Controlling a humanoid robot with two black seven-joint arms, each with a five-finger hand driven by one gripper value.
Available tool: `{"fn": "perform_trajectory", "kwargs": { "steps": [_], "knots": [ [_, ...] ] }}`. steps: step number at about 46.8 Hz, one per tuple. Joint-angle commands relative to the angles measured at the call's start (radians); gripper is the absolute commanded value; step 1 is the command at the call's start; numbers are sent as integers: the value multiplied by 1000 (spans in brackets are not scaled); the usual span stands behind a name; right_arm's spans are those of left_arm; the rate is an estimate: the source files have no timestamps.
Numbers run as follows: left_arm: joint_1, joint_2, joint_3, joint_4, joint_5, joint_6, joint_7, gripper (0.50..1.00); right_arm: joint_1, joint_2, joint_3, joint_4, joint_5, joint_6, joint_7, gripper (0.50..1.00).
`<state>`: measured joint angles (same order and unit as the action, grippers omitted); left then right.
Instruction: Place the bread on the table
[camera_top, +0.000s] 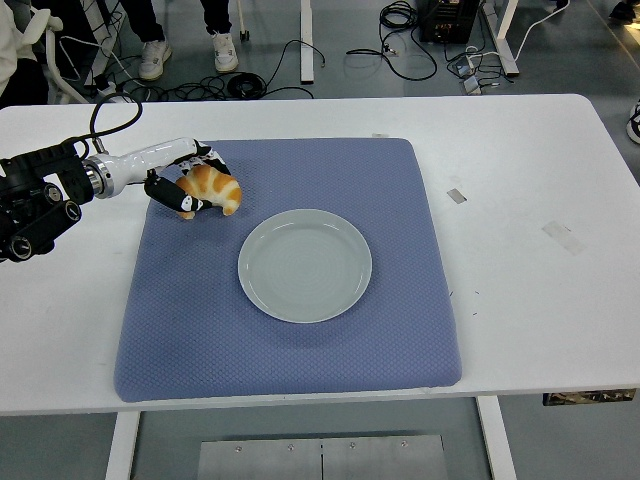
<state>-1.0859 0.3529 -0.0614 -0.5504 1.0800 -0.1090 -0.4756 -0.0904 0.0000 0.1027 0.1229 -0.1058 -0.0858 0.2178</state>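
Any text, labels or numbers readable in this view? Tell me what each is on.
None readable.
Tape strips on the table: blank, as far as can be seen.
Label on the table's near edge: print too small to read.
Left hand holding the bread, mat, plate: no visible markings.

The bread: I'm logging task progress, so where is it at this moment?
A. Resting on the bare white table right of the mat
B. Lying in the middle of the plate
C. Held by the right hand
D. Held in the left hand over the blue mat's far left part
D: the left hand is curled around the bread over the blue mat, left of and beyond the empty plate.
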Motion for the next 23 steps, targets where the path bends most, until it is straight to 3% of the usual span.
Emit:
{"fn": "perform_trajectory", "kwargs": {
  "steps": [1,7,15,18,21,23],
  "knots": [
    [0,-2,0,0,0,0,0,500,0,0,0,0,0,0,0,1000],
    [0,-5,0,0,0,0,0,546,0,0,0,0,0,0,0,1000],
    [0,-5,-1,0,0,0,0,558,0,0,0,0,0,0,0,1000],
    [0,-5,-1,0,-2,0,0,599,0,0,0,0,0,0,0,1000],
    [0,-5,-1,-2,-2,-1,0,681,0,0,0,0,0,0,0,1000],
    [0,-5,-1,-2,-2,-3,0,710,0,0,0,0,0,0,0,1000]
  ]
}}
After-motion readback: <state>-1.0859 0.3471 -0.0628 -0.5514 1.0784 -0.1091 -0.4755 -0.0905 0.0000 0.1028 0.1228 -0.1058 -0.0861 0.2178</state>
